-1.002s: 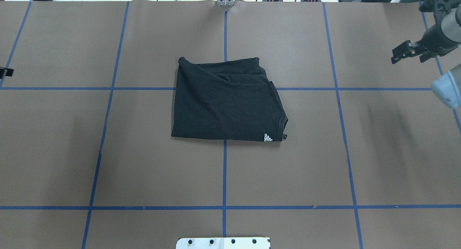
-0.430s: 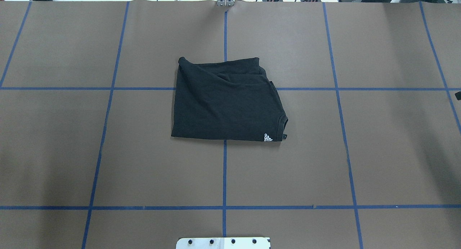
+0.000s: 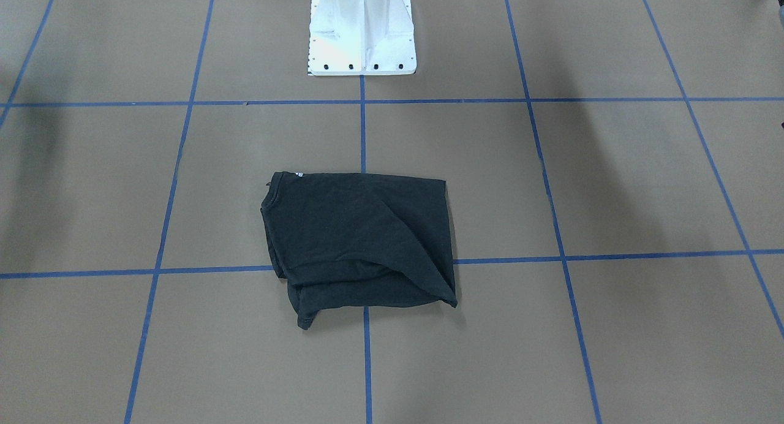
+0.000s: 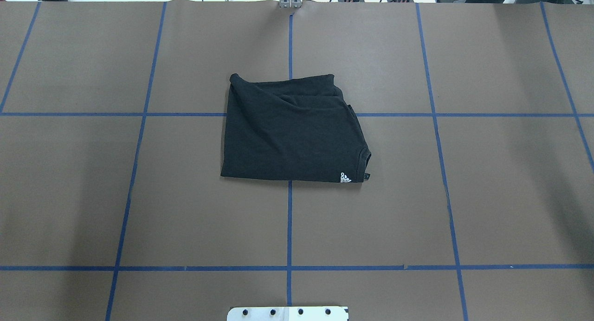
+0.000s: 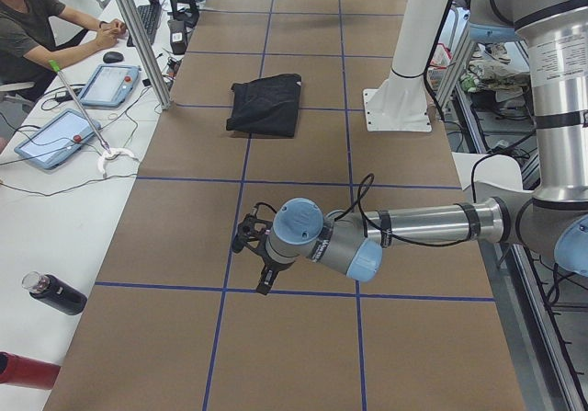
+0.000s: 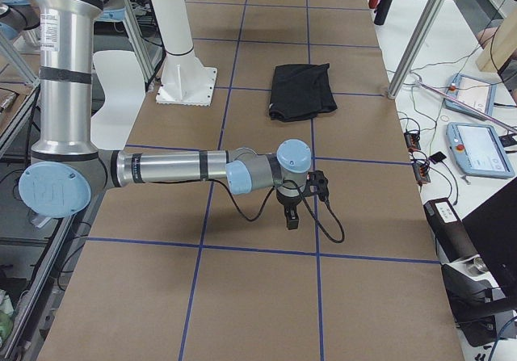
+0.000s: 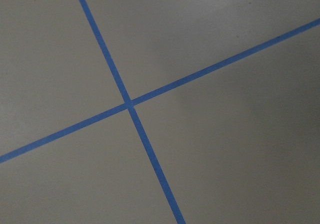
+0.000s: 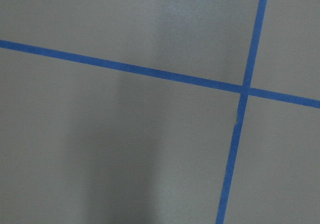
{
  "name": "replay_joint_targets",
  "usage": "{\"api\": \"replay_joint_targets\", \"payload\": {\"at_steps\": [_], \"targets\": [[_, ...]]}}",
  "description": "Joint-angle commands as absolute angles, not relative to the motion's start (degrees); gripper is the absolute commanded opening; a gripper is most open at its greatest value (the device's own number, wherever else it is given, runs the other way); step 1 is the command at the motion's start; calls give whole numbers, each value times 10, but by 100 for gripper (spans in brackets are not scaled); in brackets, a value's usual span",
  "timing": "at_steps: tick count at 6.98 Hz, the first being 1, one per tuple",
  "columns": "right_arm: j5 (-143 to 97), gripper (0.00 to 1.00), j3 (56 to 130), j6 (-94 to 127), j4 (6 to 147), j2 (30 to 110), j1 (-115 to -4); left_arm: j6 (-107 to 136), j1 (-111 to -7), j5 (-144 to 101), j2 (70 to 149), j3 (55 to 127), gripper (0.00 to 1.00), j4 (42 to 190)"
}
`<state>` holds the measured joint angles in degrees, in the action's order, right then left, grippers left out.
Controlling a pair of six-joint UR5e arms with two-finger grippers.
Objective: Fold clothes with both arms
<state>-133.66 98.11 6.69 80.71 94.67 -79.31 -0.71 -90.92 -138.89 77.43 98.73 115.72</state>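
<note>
The black T-shirt (image 4: 292, 131) lay folded into a rough rectangle at the centre of the overhead frame. It was flat on the brown tabletop (image 4: 464, 195), straddling a crossing of the blue tape lines (image 4: 289, 228). A small white logo (image 4: 345, 177) showed at its lower right corner, just beside the collar edge.

Both arms were well apart from the shirt and appeared only in the side views. The left arm (image 5: 423, 225) stretched low across the lower middle of its frame, with the left gripper (image 5: 257, 264) pointing down at the tabletop. The right arm (image 6: 174, 168) lay likewise, its right gripper (image 6: 292, 214) also aimed downward. Whether either gripper's jaws were apart or together could not be told from these views.

Each wrist camera showed only tabletop and a crossing of tape lines. The white pedestal base (image 3: 361, 38) stood at the top middle of the front-facing frame.
</note>
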Motion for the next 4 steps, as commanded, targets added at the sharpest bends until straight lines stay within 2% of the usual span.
{"api": "replay_joint_targets", "payload": {"at_steps": [1,4], "targets": [[-1335,100,1011,66,872,947,-802,-10,-915,-1369,760,1019,100,1133],[-1342,100,1022,74,875,944,-810,4,-920,-1355,744,1042,100,1156]]}}
